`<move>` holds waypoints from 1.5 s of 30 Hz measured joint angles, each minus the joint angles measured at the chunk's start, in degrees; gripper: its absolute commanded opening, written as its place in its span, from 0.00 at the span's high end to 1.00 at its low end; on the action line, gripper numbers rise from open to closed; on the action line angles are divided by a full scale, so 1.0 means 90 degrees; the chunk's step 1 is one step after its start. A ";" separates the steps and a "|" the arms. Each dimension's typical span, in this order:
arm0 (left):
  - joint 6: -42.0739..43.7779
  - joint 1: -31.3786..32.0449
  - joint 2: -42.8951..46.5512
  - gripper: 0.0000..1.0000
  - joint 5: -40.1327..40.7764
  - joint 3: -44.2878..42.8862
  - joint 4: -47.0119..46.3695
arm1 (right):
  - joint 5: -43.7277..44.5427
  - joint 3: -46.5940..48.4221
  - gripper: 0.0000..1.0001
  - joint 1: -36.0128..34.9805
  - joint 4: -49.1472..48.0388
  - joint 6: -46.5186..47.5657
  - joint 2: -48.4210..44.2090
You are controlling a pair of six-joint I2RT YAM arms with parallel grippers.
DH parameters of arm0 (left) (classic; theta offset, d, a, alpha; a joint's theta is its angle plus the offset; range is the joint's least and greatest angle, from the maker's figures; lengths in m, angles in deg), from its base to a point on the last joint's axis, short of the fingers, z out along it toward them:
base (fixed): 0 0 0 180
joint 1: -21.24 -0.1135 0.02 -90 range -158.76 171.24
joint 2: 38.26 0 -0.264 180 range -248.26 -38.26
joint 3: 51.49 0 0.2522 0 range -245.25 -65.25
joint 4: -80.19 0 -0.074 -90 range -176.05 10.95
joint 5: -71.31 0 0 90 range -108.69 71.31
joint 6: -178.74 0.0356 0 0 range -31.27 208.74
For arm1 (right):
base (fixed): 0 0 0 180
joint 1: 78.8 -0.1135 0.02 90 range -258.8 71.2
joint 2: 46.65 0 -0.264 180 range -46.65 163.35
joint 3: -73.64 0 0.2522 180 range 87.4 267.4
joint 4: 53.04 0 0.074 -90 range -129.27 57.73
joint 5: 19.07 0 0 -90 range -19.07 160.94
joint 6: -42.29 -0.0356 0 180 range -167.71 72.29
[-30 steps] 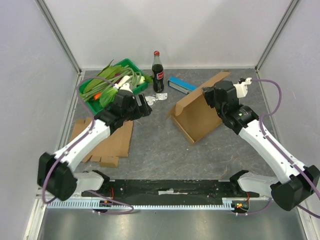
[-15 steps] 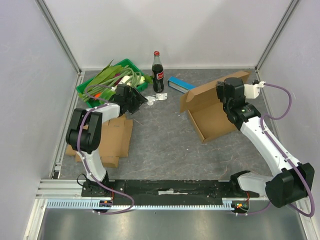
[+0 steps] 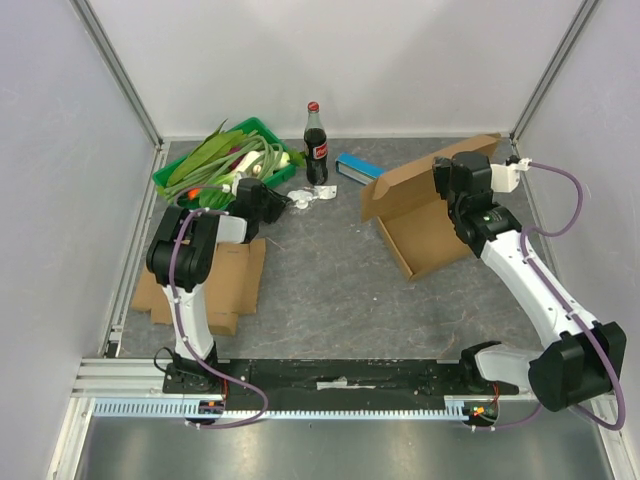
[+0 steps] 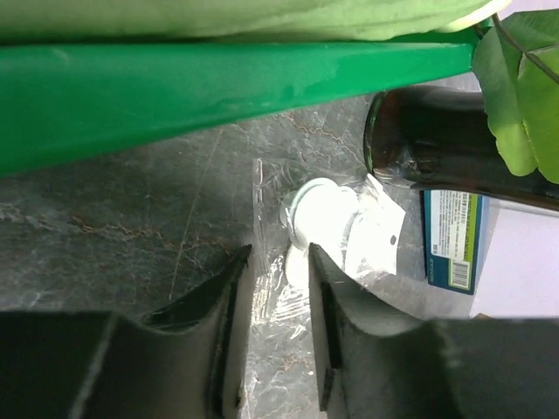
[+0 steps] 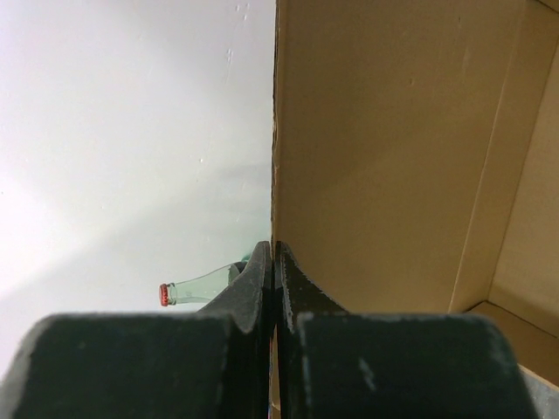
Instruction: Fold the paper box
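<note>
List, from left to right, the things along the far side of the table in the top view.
green tray of leafy vegetables → cola bottle → blue packet → paper box

The box [image 3: 425, 235] is matt brown cardboard, the tray [image 4: 218, 78] glossy green plastic, the bottle [image 4: 437, 148] shiny glass.

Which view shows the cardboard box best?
Top external: the whole box is visible, walls and flap. Right wrist shows only part of it up close, pinched by the right pincer. Left wrist shows none of it.
</note>
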 measured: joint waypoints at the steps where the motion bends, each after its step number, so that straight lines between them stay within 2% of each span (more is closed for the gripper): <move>1: -0.0022 0.0000 -0.0022 0.84 0.0019 0.0024 -0.0073 | -0.0012 0.0000 1.00 0.0002 0.0000 -0.0027 0.0015; 3: -0.0041 0.0000 -0.0044 0.98 0.0063 0.0058 -0.0138 | -0.0032 0.0000 1.00 0.0005 -0.0017 -0.0085 0.0046; 7: -0.0007 0.0000 0.0075 0.98 0.0189 0.0236 -0.0199 | -0.0063 0.0000 1.00 0.0022 -0.0044 -0.0170 0.0102; 9: 0.0080 0.0000 0.0440 0.98 0.0245 0.0546 -0.0097 | -0.0075 -0.0005 1.00 0.0022 -0.0049 -0.0221 0.0112; 13: 0.0284 0.0007 0.1948 0.98 0.0066 0.1333 0.0335 | -0.0153 -0.0092 1.00 0.0027 -0.0155 -0.0367 0.0114; 17: 0.0430 0.0243 0.3762 0.98 -0.0639 0.1885 0.0442 | -0.0350 -0.0119 1.00 0.0027 -0.0238 -0.0697 0.0240; 20: 0.0505 0.0889 0.4743 0.98 -0.1195 0.2256 0.0364 | -0.0590 -0.0134 1.00 0.0027 -0.0338 -0.1107 0.0432; 22: 0.0551 0.1588 0.5008 0.98 -0.1355 0.2370 0.0364 | -0.0724 -0.0143 1.00 0.0024 -0.0376 -0.1375 0.0563; 27: 0.0593 0.2963 0.4410 0.98 -0.1343 0.2341 -0.0095 | -0.0719 -0.0141 1.00 -0.0112 -0.0444 -0.1785 0.0680; 30: 0.0583 0.3259 0.3500 0.98 -0.1222 0.1987 -0.0277 | -0.0656 -0.0117 1.00 -0.0233 -0.0398 -0.1904 0.0680; 35: 0.0539 0.3538 0.1889 0.98 -0.0792 0.0721 -0.0483 | -0.0437 -0.0083 1.00 -0.0410 -0.0359 -0.2081 0.0680; 36: 0.0522 0.3582 0.1681 0.79 -0.0656 0.0459 -0.0495 | -0.0357 -0.0083 1.00 -0.0437 -0.0347 -0.2096 0.0680; 37: 0.0522 0.3604 0.1528 0.67 -0.0605 0.0260 -0.0515 | -0.0274 -0.0083 1.00 -0.0435 -0.0333 -0.2118 0.0680; 38: 0.0529 0.3631 0.1360 0.60 -0.0561 -0.0022 -0.0435 | -0.0250 -0.0080 1.00 -0.0435 -0.0316 -0.2130 0.0680; 39: 0.0542 0.3653 0.1253 0.47 -0.0488 -0.0267 -0.0355 | -0.0233 -0.0078 1.00 -0.0442 -0.0289 -0.2132 0.0680; 42: 0.0668 0.3718 0.1399 0.41 -0.0204 -0.0274 -0.0221 | -0.0204 -0.0017 1.00 -0.0478 -0.0240 -0.2140 0.0680; 45: 0.0993 0.3815 0.2409 0.41 0.0372 0.0937 -0.0170 | -0.0141 0.0087 1.00 -0.0505 -0.0163 -0.2115 0.0680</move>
